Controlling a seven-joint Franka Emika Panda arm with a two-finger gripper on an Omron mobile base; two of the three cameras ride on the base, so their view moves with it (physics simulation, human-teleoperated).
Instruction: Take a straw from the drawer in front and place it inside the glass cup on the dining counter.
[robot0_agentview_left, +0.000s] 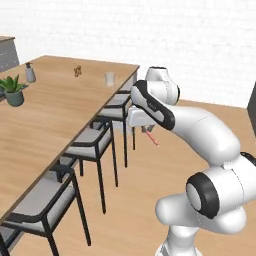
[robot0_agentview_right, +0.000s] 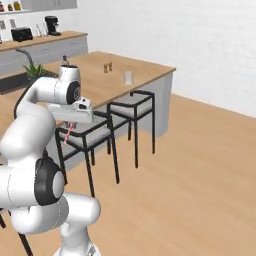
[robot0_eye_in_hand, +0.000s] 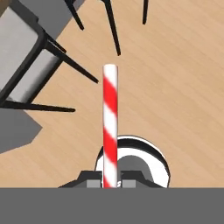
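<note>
Straw (robot0_eye_in_hand: 110, 127) is in the gripper (robot0_eye_in_hand: 110, 183), clamped between the two fingertips at its lower end, red-and-white stripes running straight out along the hand axis. In the left base view it pokes down and out from under the hand (robot0_agentview_left: 151, 136), over the wood floor beside the chairs (robot0_agentview_left: 90, 145).

Step in hand looks like transport: pickup done, placement not yet started. Glass cup (robot0_agentview_left: 109, 78) stands on the dining counter (robot0_agentview_left: 50, 115) near its far end, well apart from the hand. It also shows in the right base view (robot0_agentview_right: 128, 77), close to the counter edge, with two small shakers (robot0_agentview_right: 107, 67) a bit beyond.

Next move, as I judge it: bring the hand above the counter and over the cup, line the straw's free end up with the cup mouth, lower it in, then release. Narrow mouth, so alignment matters.
</note>
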